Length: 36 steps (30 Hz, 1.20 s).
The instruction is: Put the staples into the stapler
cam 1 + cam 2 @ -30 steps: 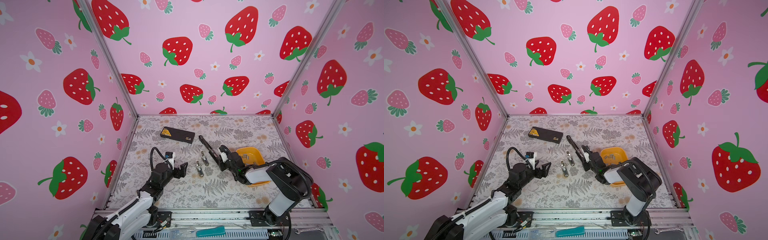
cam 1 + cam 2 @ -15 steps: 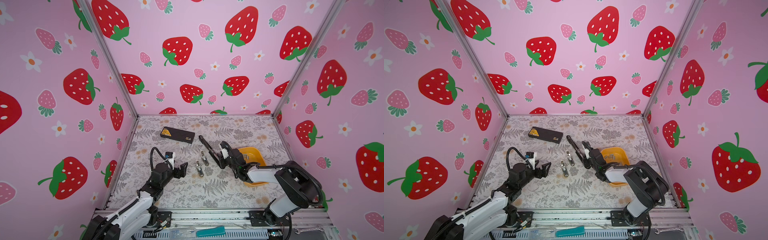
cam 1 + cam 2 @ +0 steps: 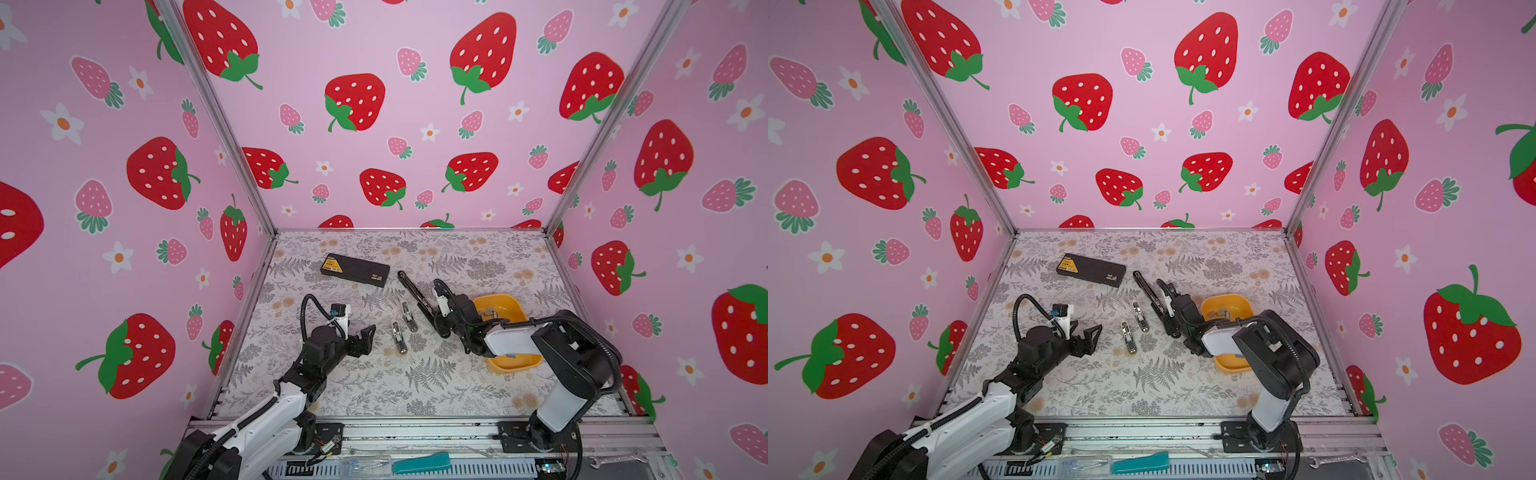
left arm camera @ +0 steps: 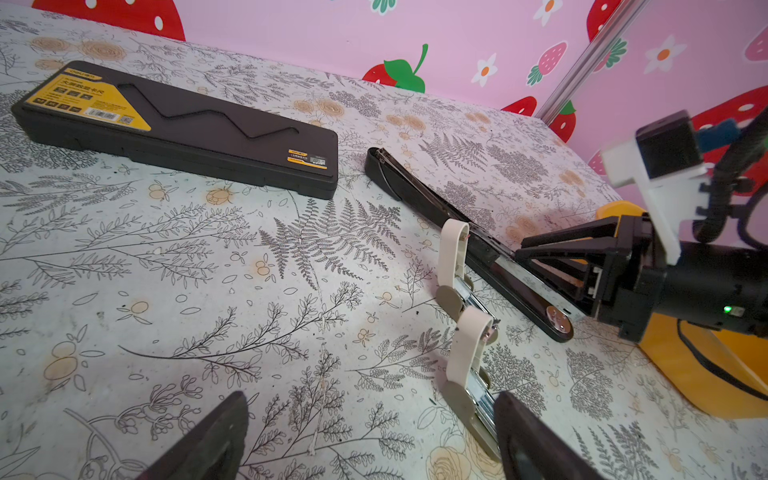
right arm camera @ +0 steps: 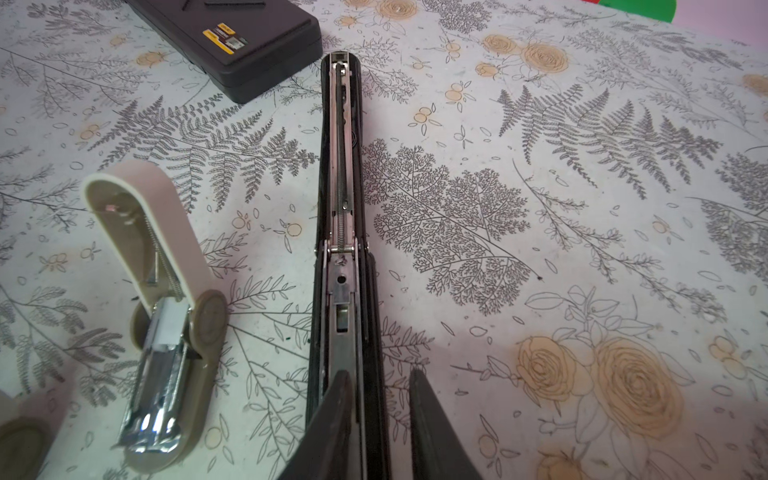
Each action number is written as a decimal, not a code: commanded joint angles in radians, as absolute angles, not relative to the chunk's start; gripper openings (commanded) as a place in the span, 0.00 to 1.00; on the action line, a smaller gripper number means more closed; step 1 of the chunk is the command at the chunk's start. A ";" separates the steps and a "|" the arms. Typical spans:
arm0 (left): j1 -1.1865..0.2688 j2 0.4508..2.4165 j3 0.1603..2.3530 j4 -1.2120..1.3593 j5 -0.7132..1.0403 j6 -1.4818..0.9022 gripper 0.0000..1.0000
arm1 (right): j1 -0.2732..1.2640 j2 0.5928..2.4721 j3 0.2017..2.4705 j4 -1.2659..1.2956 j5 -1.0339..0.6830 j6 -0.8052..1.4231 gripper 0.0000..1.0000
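A long black stapler (image 3: 417, 297) (image 3: 1148, 291) lies opened flat in mid table, its metal magazine channel (image 5: 340, 166) facing up. My right gripper (image 5: 379, 374) (image 3: 441, 324) hovers low over its near end. One finger is above the channel and the other just outside the stapler's edge, with a narrow gap between them and nothing seen in it. The staples (image 3: 490, 311) (image 3: 1219, 312) lie in a yellow tray (image 3: 515, 365) under the right arm. My left gripper (image 4: 370, 401) (image 3: 365, 338) stands wide open and empty beside the beige staplers.
Two small beige staplers (image 3: 398, 338) (image 3: 409, 318) lie flipped open between the grippers; the nearer one (image 4: 469, 357) is close to a left finger. A black case (image 3: 355, 270) (image 4: 178, 124) with a yellow label sits at the back. Pink walls close three sides.
The right arm's elbow has swung out to the right and back while its gripper stays over the black stapler, and its jaws have narrowed. The left arm has not moved.
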State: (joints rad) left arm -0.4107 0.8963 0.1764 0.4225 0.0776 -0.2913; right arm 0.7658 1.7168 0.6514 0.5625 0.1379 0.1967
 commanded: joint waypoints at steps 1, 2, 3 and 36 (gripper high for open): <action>-0.416 0.897 0.189 0.443 0.060 -0.282 0.93 | 0.770 1.727 0.638 0.510 0.135 0.214 0.24; -0.416 0.897 0.189 0.443 0.060 -0.284 0.93 | 0.770 1.727 0.637 0.503 0.131 0.217 0.23; -0.416 0.897 0.190 0.443 0.060 -0.283 0.93 | 0.769 1.725 0.637 0.493 0.125 0.220 0.23; -0.414 0.929 0.319 0.412 0.043 -0.274 0.99 | 0.842 1.449 0.707 0.177 0.238 0.353 0.25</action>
